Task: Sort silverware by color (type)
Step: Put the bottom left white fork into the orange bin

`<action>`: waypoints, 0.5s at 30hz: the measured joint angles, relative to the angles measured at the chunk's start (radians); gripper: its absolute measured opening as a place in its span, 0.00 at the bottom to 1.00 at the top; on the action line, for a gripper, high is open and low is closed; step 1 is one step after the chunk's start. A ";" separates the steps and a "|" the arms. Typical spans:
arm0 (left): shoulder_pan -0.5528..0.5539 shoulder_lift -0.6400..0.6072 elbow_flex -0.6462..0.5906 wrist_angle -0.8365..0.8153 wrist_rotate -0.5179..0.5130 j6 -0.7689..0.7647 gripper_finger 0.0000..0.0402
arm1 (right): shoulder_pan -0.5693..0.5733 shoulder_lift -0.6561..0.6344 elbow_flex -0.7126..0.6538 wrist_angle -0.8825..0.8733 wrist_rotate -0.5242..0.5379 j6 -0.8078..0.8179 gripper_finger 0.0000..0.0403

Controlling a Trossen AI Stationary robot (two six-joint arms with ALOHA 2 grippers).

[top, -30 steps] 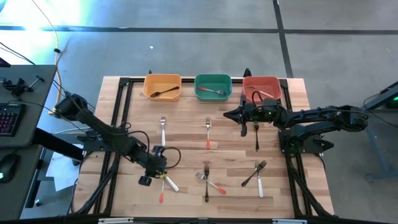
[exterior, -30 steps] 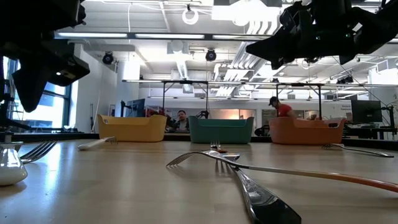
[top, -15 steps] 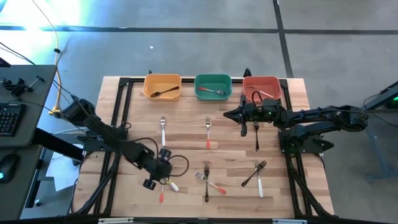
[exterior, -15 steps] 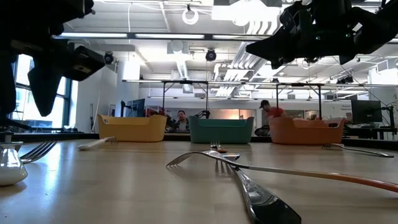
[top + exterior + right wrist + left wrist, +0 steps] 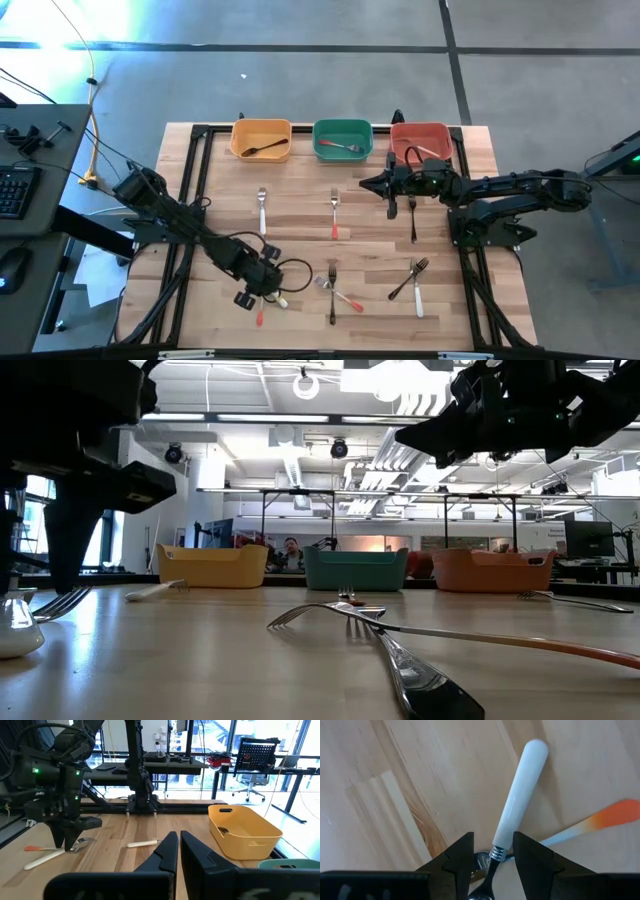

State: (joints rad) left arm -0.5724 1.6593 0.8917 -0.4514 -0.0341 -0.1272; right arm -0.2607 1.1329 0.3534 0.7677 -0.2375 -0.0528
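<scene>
My left gripper (image 5: 266, 283) is low over the table's front left, open. In the left wrist view its fingers (image 5: 460, 861) straddle the metal neck of a white-handled piece of silverware (image 5: 520, 795), apart from it on both sides. An orange-tipped handle (image 5: 616, 814) lies crossed beside it. My right gripper (image 5: 374, 185) hovers shut and holding nothing in front of the green and red bins. More silverware lies loose: a white-handled fork (image 5: 262, 210), an orange-handled fork (image 5: 335, 214), a black-handled one (image 5: 413, 220), a crossed group (image 5: 334, 288) and a crossed pair (image 5: 412, 279).
Three bins stand along the back edge: yellow (image 5: 242, 131) with a black-handled piece, green (image 5: 324, 131) with one piece, red (image 5: 402, 133) with a white-handled piece. In the low view two forks lie close in front.
My left gripper has moved toward the front right and come down over the white-handled piece. The right arm has stayed still.
</scene>
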 joint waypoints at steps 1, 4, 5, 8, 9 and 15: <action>0.000 0.003 0.000 -0.002 0.000 0.000 0.32 | 0.000 0.000 0.000 0.000 0.000 0.000 0.01; 0.000 0.021 0.001 -0.001 0.001 0.001 0.32 | 0.000 0.000 0.000 0.000 0.000 0.000 0.01; 0.000 0.027 0.000 -0.003 0.001 0.002 0.32 | 0.000 0.000 0.000 0.000 0.000 0.000 0.01; 0.000 0.047 0.000 -0.001 0.001 0.019 0.32 | 0.000 0.000 0.000 0.000 0.000 0.000 0.01; 0.000 0.052 0.000 0.000 0.001 0.027 0.32 | 0.000 0.000 0.000 0.000 0.000 0.000 0.01; 0.004 0.058 0.002 0.000 0.000 0.052 0.32 | 0.000 0.000 0.000 0.000 0.000 0.000 0.01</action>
State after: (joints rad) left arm -0.5680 1.7171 0.8932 -0.4519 -0.0341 -0.0748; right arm -0.2607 1.1328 0.3534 0.7681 -0.2375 -0.0528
